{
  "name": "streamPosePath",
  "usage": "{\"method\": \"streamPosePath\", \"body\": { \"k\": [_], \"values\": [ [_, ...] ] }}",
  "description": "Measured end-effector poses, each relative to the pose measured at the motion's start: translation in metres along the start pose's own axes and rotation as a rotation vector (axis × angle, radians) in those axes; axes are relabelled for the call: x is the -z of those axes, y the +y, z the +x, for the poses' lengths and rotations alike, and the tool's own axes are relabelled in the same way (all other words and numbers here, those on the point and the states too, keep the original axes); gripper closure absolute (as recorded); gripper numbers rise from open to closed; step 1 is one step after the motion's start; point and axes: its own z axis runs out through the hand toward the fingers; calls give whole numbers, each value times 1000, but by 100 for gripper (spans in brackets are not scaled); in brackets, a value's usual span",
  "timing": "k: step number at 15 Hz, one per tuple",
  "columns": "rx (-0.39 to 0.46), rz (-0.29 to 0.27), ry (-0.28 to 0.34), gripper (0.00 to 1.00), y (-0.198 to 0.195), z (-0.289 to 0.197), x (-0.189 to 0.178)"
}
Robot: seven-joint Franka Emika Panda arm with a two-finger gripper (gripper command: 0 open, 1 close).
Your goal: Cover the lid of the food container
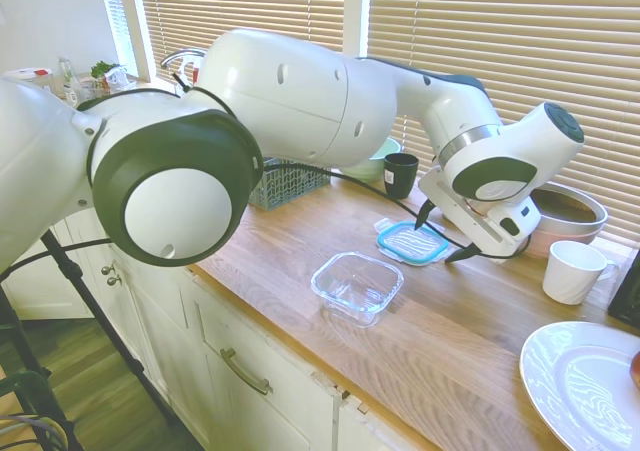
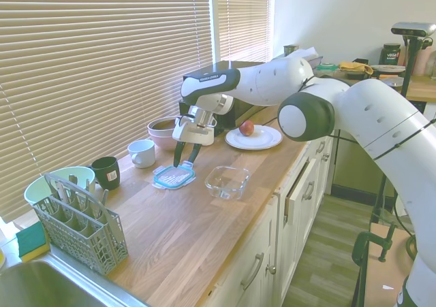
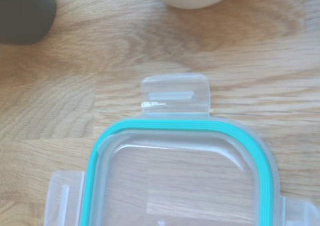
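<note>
The lid (image 1: 410,241) (image 2: 174,177) lies flat on the wooden counter, clear plastic with a light blue rim and snap tabs. In the wrist view the lid (image 3: 180,171) fills the lower half, one tab pointing toward the mugs. The food container (image 1: 357,286) (image 2: 227,182), a clear rounded-square tub, stands empty and uncovered just in front of the lid, toward the counter edge. My gripper (image 1: 441,237) (image 2: 184,162) hangs open right over the lid, fingertips pointing down close to its surface, nothing held between them.
A white mug (image 1: 573,271) (image 2: 142,152) and a pink bowl (image 1: 566,211) (image 2: 163,131) stand behind the lid by the blinds. A black cup (image 1: 400,174) (image 2: 105,171) and a cutlery basket (image 2: 78,222) are toward the sink. A white plate (image 1: 585,381) (image 2: 253,138) holds an apple (image 2: 246,127).
</note>
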Motion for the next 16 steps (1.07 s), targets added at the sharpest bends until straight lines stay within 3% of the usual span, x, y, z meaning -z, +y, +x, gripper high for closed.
{"method": "streamPosePath", "body": {
  "k": [16],
  "values": [
    [-4,4,-25,100,0,-2,-16]
  ]
}}
